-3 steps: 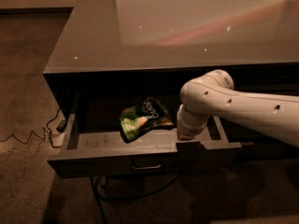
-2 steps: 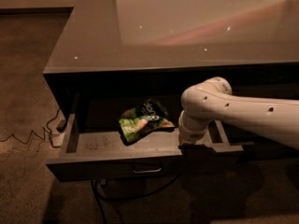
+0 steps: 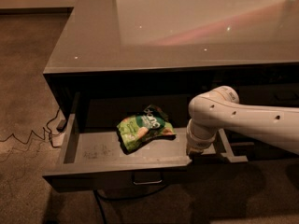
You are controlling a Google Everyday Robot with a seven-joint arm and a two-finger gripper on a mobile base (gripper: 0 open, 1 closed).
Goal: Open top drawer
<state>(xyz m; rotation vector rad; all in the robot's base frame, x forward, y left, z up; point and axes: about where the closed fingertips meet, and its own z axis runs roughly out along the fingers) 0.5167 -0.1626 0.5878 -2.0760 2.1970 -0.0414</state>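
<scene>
The gripper (image 3: 193,154) sits at the front edge of the top drawer (image 3: 93,177), right of its handle (image 3: 147,179). Whether it holds anything cannot be told.

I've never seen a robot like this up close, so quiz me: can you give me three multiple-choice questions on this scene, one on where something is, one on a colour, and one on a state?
1. Where along the top drawer is the gripper?
A. left end of its front
B. right end of its front
C. at its back wall

2. What colour is the snack bag in the drawer?
A. mostly green
B. blue
C. red

3. The top drawer is:
A. shut
B. pulled out
C. lifted out onto the floor

Answers:
1 B, the white arm comes down at the front's right end.
2 A, the wrapper is mostly green.
3 B, its inside floor and the bag are in plain view.
</scene>
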